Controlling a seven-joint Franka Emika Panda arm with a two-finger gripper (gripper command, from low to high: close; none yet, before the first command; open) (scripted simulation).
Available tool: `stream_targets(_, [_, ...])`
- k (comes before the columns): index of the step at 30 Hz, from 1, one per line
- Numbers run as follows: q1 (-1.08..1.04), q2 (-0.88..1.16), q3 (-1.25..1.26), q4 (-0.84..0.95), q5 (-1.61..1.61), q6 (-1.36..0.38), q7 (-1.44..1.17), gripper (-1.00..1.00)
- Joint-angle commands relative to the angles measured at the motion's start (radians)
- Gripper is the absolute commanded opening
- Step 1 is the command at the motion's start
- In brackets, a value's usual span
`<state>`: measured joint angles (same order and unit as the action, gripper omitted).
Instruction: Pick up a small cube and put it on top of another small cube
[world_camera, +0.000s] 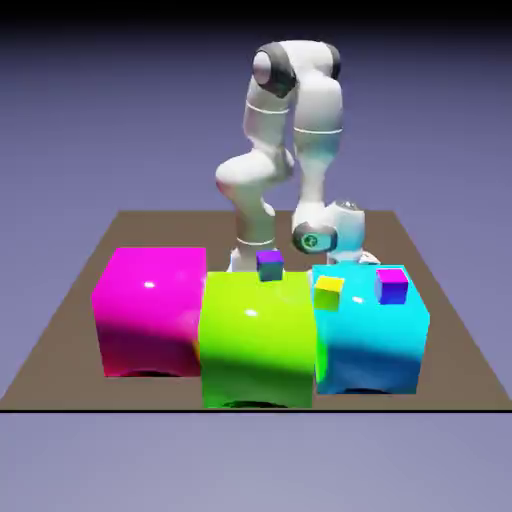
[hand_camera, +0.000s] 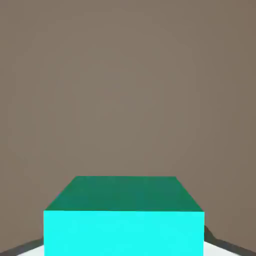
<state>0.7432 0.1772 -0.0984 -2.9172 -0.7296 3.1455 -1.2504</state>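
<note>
Cyan block edge fills the hand view's bottom; bare table beyond.

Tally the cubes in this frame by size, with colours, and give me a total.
Large cubes: 3 (magenta, lime green, cyan)
Small cubes: 3 (purple-blue on the green cube, yellow and purple on the cyan cube)
Total: 6 cubes

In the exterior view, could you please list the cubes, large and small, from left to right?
Magenta large cube → green large cube → purple small cube → yellow small cube → cyan large cube → violet small cube.
</note>
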Motion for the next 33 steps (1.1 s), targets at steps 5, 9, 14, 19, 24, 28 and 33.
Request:
stream_targets(5, [-0.064,-0.075,0.118,-0.031,0.217,-0.048,-0.165,-1.00])
stream_targets(9, [-0.115,-0.135,0.213,-0.055,0.391,-0.087,-0.297,-1.00])
stream_targets(14, [-0.179,-0.210,0.331,-0.086,0.608,-0.135,-0.462,-1.00])
stream_targets(19, [-0.243,-0.284,0.449,-0.116,0.825,-0.184,-0.627,-1.00])
stream_targets(24, [-0.209,-0.283,0.481,-0.069,0.837,-0.218,-0.619,-1.00])
stream_targets(28, [-0.148,-0.262,0.464,0.076,0.786,-0.327,-0.591,-1.00])
stream_targets(33, [-0.072,-0.237,0.443,0.257,0.721,-0.463,-0.556,-1.00])
